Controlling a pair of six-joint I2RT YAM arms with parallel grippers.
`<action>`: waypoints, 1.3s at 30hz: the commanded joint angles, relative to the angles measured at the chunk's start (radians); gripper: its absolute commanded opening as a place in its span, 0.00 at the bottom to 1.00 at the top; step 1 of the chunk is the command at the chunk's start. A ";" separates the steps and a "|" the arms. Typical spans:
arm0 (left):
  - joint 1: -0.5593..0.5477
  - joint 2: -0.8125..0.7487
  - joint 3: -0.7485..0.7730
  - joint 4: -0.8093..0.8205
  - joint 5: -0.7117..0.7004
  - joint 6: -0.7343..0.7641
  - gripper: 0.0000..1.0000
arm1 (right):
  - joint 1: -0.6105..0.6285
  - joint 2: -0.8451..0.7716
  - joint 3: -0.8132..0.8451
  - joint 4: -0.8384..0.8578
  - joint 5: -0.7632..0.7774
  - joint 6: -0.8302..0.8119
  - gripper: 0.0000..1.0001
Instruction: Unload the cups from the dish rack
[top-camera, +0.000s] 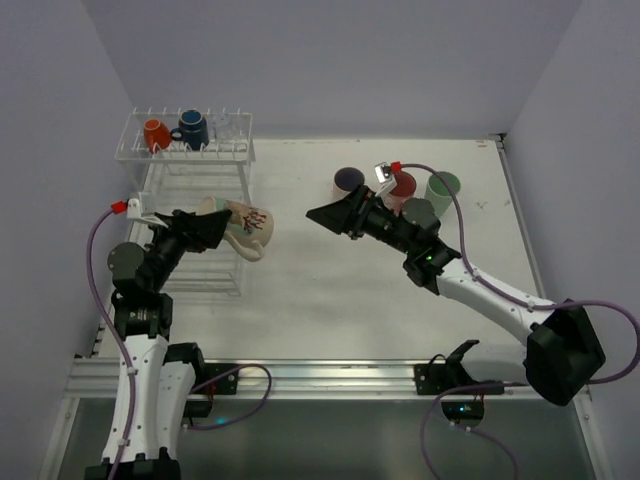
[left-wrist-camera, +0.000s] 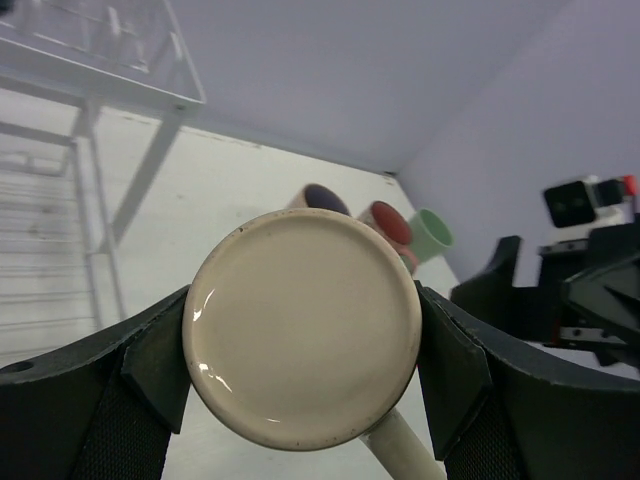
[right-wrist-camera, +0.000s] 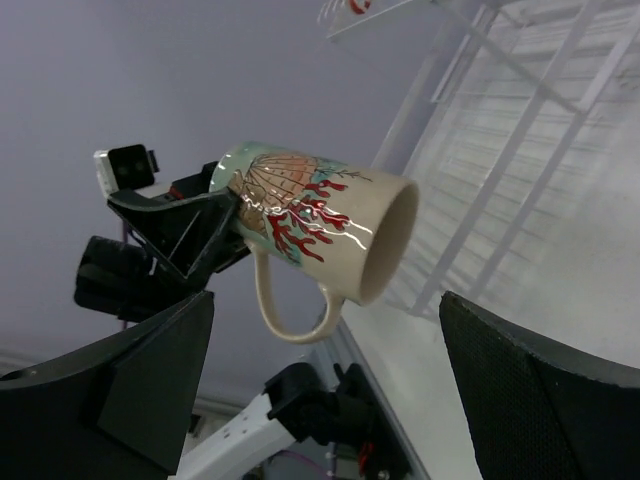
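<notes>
My left gripper (top-camera: 222, 228) is shut on the cream mug (top-camera: 252, 228), which has a red coral pattern. It holds the mug on its side in the air, just right of the dish rack (top-camera: 190, 155). The left wrist view shows the mug's base (left-wrist-camera: 303, 328) clamped between both pads. My right gripper (top-camera: 322, 215) is open and empty, facing the mug's mouth (right-wrist-camera: 320, 220) from a short distance. The orange cup (top-camera: 155, 133) and dark blue cup (top-camera: 192, 128) sit on the rack's upper shelf.
Three mugs stand on the table at the back right: purple inside (top-camera: 349, 180), pink with red inside (top-camera: 402, 185), light green (top-camera: 442, 187). The rack's flat wire lower tray (top-camera: 205, 270) lies under my left arm. Walls close in on both sides.
</notes>
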 joint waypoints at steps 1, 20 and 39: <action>-0.031 -0.017 -0.052 0.384 0.193 -0.245 0.07 | 0.044 0.065 -0.035 0.302 -0.039 0.207 0.97; -0.227 0.021 -0.191 0.744 0.095 -0.395 0.07 | 0.118 0.185 -0.056 0.681 -0.155 0.481 0.86; -0.293 0.033 -0.022 0.228 0.016 -0.041 1.00 | 0.131 0.103 0.045 0.307 -0.040 0.175 0.00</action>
